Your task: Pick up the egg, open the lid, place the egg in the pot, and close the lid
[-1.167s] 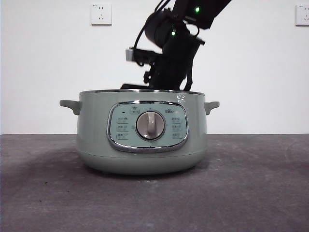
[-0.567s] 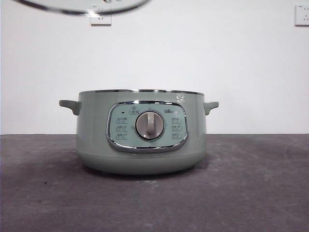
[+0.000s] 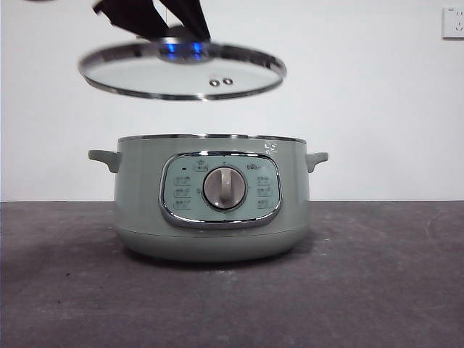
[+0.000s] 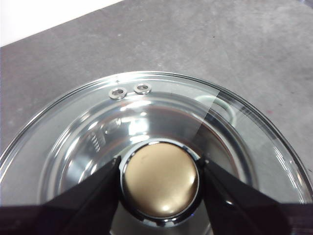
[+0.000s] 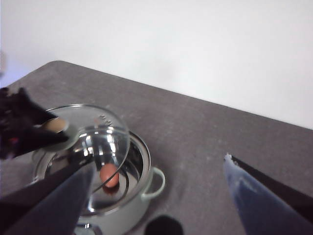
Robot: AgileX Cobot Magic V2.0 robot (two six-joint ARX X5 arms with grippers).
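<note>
The pot (image 3: 210, 210) stands open in the middle of the table. The egg (image 5: 110, 175) lies inside it, seen in the right wrist view through the lid. The lid (image 3: 130, 72) is see-through glass with a chrome rim. It hangs level above the pot, a little to the left. My left gripper (image 4: 160, 178) is shut on the lid's knob (image 4: 160, 178) and shows in the front view (image 3: 156, 18) coming in from the top. My right gripper (image 5: 159, 164) is open and empty, high above the table beside the pot (image 5: 146, 196).
The dark grey table (image 3: 377, 275) stretches around the pot. A white wall with a socket (image 3: 453, 22) stands behind. The pot's two side handles (image 3: 104, 157) stick out to either side.
A second ago an arm hung over the pot's far rim; it has left the front view. The lid, then at the top edge, has come down above the pot.
</note>
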